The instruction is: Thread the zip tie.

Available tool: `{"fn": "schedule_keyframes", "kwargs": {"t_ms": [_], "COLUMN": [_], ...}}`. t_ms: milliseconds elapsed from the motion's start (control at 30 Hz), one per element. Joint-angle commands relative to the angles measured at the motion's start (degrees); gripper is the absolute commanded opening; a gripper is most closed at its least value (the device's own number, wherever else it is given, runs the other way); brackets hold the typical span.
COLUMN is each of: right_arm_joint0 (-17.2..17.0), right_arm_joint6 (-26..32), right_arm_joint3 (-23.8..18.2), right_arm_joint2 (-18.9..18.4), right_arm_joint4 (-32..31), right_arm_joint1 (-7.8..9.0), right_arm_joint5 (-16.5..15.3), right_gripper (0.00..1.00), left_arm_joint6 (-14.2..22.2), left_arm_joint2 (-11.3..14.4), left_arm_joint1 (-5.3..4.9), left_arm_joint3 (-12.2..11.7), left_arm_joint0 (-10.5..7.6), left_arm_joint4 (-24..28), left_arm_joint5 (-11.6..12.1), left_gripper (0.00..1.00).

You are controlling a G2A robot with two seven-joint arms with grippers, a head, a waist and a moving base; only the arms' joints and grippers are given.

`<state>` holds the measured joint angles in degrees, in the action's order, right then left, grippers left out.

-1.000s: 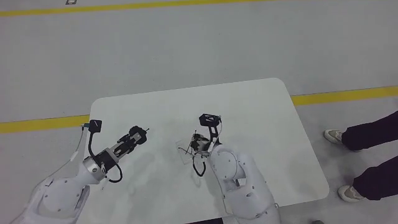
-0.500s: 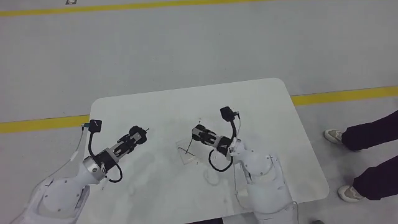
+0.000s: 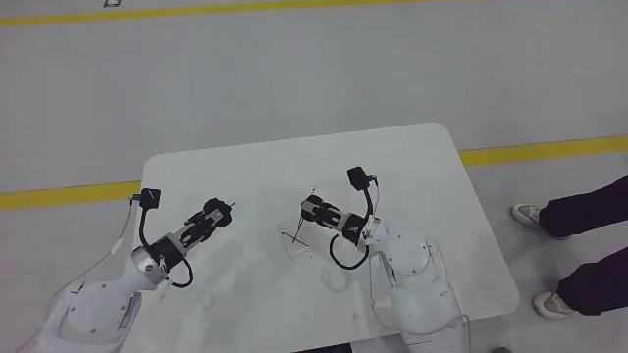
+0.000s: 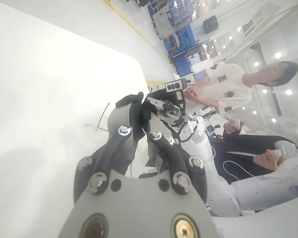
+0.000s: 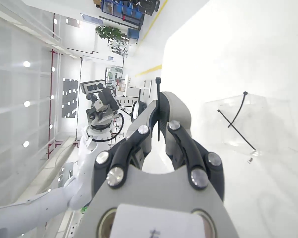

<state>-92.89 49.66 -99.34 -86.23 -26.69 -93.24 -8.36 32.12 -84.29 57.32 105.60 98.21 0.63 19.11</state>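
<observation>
My right gripper (image 5: 159, 100) is shut on a thin black zip tie (image 5: 158, 91), whose square head sticks out past the fingertips. In the top view this gripper (image 3: 312, 212) hovers over the middle of the white table (image 3: 412, 157), just beyond a small clear tray (image 3: 292, 239). Two more black zip ties (image 5: 234, 122) lie crossed inside the clear tray (image 5: 263, 105). My left gripper (image 3: 219, 212) is off to the left above the table, apart from the tray. Its dark pads (image 4: 138, 100) are shut on another thin black zip tie.
The table's rounded far corner (image 4: 139, 65) and right edge (image 3: 491, 226) bound the work area. Bare tabletop stretches between the two grippers and behind the tray. The left wrist view catches the right gripper (image 4: 161, 106) farther off, with the loose ties (image 4: 102, 116) in front of it.
The right arm's elbow and wrist have swung to the right while its gripper stayed near the tray with the zip tie in it. The left arm has not moved.
</observation>
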Motion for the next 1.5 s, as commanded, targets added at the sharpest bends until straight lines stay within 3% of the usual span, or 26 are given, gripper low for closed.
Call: {"fn": "schedule_keyframes", "kwargs": {"t_ms": [0, 267, 400, 600, 700, 967, 1033, 1167, 1467], "right_arm_joint0": [0.0, 0.6, 0.7, 1.0, 1.1, 1.1, 1.3, 1.3, 2.0], "right_arm_joint6": [-0.4, 2.3, 2.3, -0.1, -0.5, -0.5, -1.3, -2.4, -0.4], "right_arm_joint3": [0.3, 1.7, 2.1, 1.8, 1.8, 1.8, 1.6, 3.5, 0.6], "right_arm_joint2": [-0.6, -4.1, -4.4, -2.2, -1.6, -1.6, -1.3, -0.9, -1.8], "right_arm_joint4": [5.0, 18.6, 23.3, 24.2, 24.3, 24.3, 22.5, 23.9, 25.4], "right_arm_joint1": [0.2, 1.51, 2.01, 2.57, 2.67, 2.67, 2.83, 3.3, 4.94], "right_arm_joint5": [-1.0, -3.3, -3.4, -2.2, -2.0, -2.0, -3.7, -10.7, -11.1], "right_gripper": [0.0, 0.0, 0.0, 0.0, 0.0, 0.0, 0.0, 0.0, 0.0], "left_arm_joint6": [-0.4, 1.9, 2.9, 2.2, 1.7, 1.7, 1.8, 5.4, 14.0], "left_arm_joint2": [0.4, 2.3, 4.7, 8.1, 8.1, 8.1, 8.7, 9.1, 9.3], "left_arm_joint1": [0.06, 0.2, 0.37, 0.78, 0.72, 0.72, 0.83, 0.87, 0.59], "left_arm_joint3": [0.1, 0.5, -0.2, -2.1, -2.0, -2.0, -2.0, -1.9, -2.6], "left_arm_joint0": [-0.19, -0.84, -1.81, -4.01, -4.94, -4.94, -4.98, -5.36, -6.55], "left_arm_joint4": [0.1, 4.7, 5.0, 4.7, 2.5, 2.5, 4.2, 11.3, 21.3], "left_arm_joint5": [-0.3, -1.9, -3.0, -4.9, -5.1, -5.1, -5.8, -7.9, -12.5], "left_gripper": [0.0, 0.0, 0.0, 0.0, 0.0, 0.0, 0.0, 0.0, 0.0]}}
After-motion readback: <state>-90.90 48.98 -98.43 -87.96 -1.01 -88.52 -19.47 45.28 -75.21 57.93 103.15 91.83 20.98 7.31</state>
